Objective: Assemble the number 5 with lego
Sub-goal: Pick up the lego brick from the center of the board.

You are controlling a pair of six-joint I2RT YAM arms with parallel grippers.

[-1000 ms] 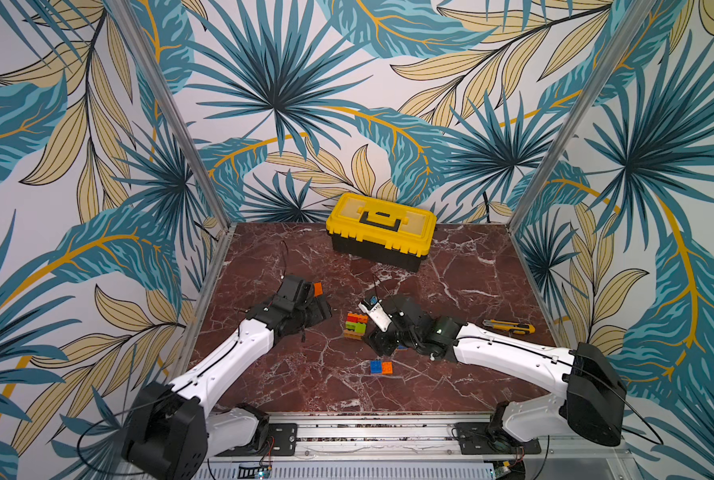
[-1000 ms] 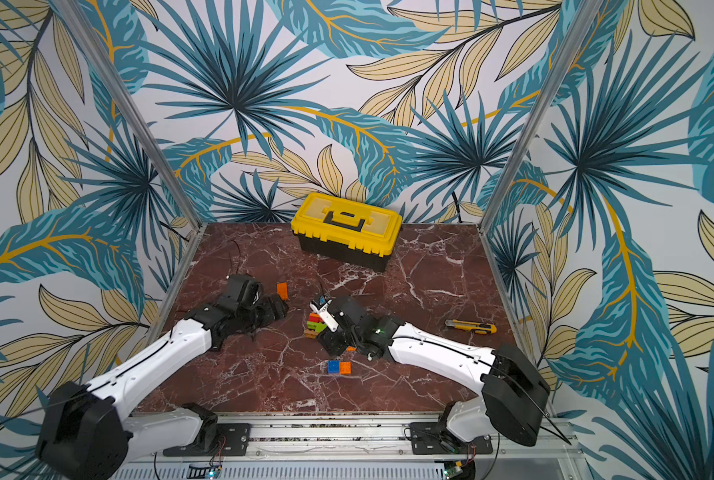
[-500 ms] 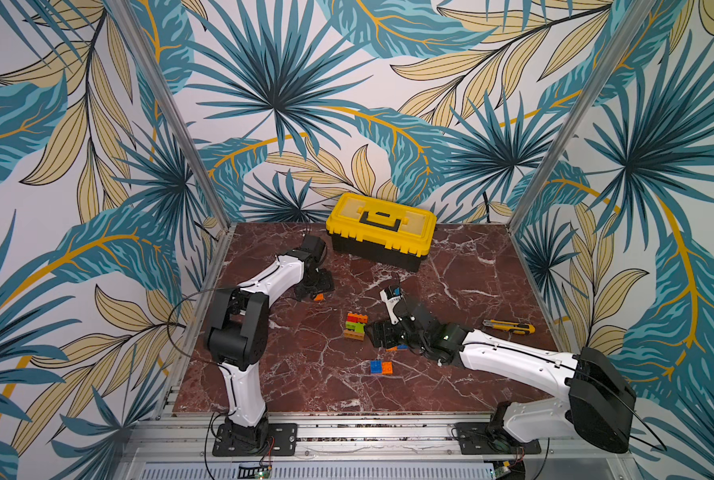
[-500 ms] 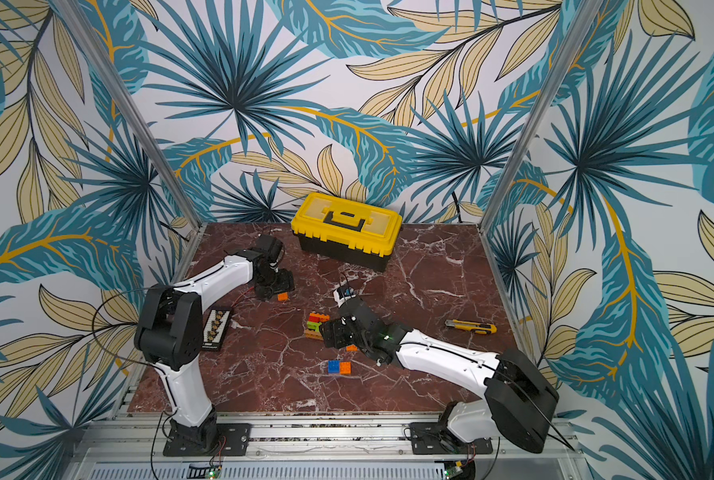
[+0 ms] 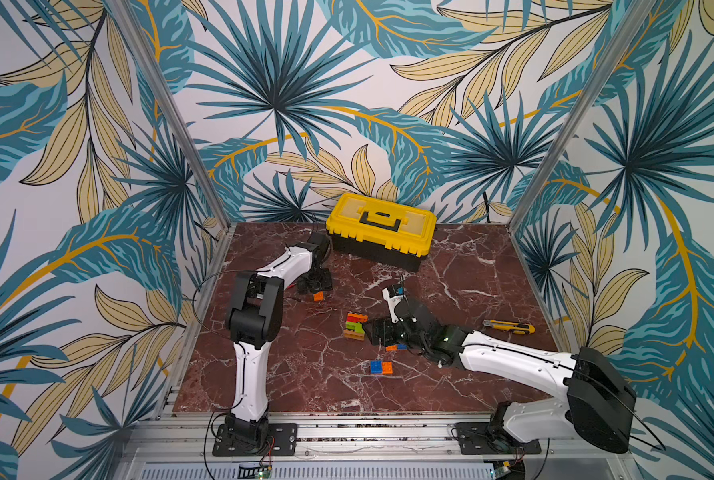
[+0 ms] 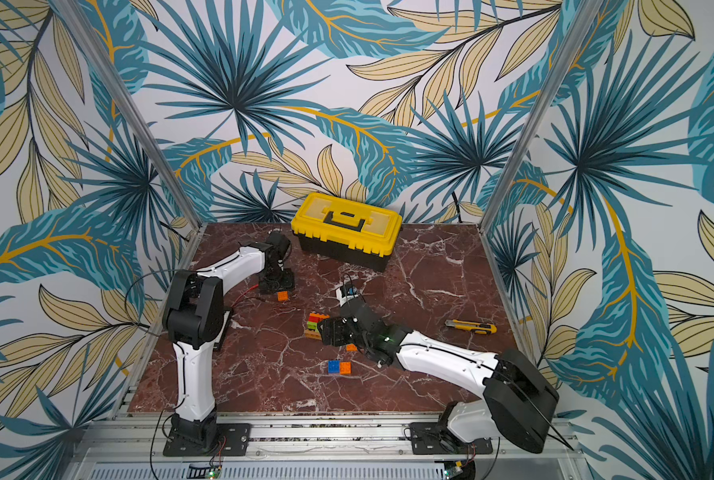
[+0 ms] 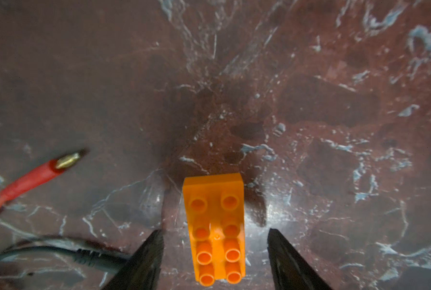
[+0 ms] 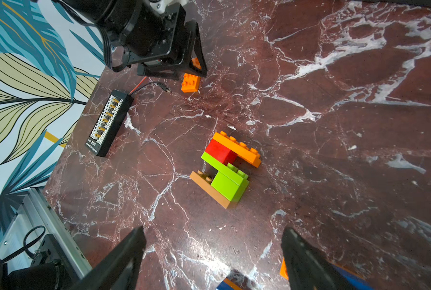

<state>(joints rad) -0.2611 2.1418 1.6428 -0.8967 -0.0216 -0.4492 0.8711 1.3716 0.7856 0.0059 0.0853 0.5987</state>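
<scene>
Left wrist view: left gripper (image 7: 215,230) jaws apart, straddling orange brick (image 7: 215,213) lying studs-up on marble table (image 7: 310,113); I see gap on both sides. Right wrist view: right gripper (image 8: 213,229) jaws wide apart, empty, near orange-red-green-tan stack (image 8: 225,168). Blue-orange pair (image 5: 380,368) lies apart, toward front rail.

Red marble table (image 5: 471,270): lego bricks (image 5: 355,326), toolbox (image 5: 380,226), utility knife (image 5: 509,327).

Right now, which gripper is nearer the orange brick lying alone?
Left. The left gripper straddles the orange brick with open jaws, not touching it; the right gripper hovers well away, beside the multicoloured brick stack.
</scene>
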